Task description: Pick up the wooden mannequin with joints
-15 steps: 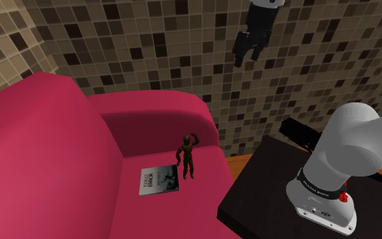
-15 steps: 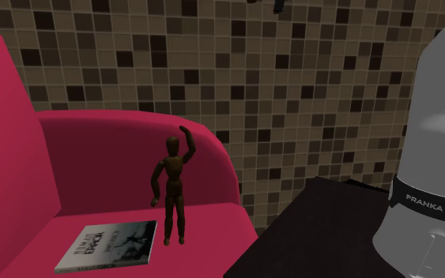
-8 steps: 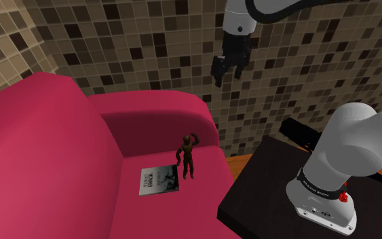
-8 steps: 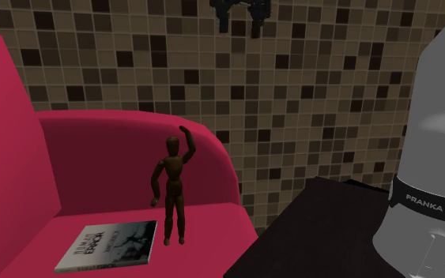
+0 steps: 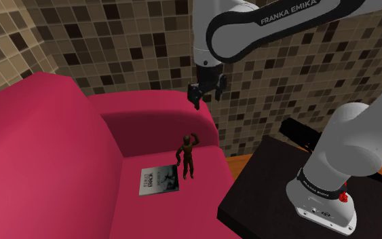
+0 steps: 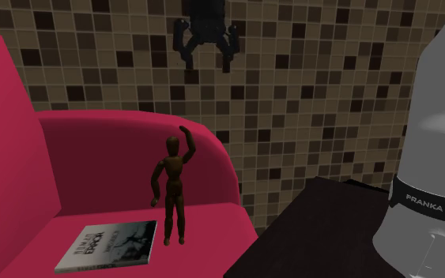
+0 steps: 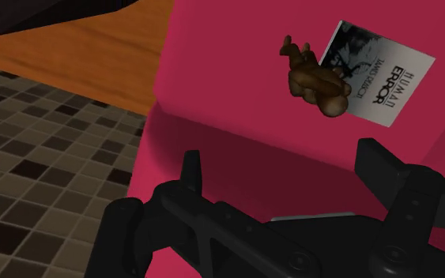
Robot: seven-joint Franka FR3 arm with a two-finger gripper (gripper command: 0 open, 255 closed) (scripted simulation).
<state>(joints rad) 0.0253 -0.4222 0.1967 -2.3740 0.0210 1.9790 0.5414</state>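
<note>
Brown jointed mannequin seen upright on seat of crimson sofa, one arm raised, feet just beside book. Gripper positioned above sofa, well apart from mannequin, fingers spread, nothing grasped.

One red sofa. On the sofa's seat, one dark brown jointed mannequin and one black-and-white book. Beside the sofa, one dark stand with one white arm. Above the sofa's armrest, one black hand, two fingers.
</note>
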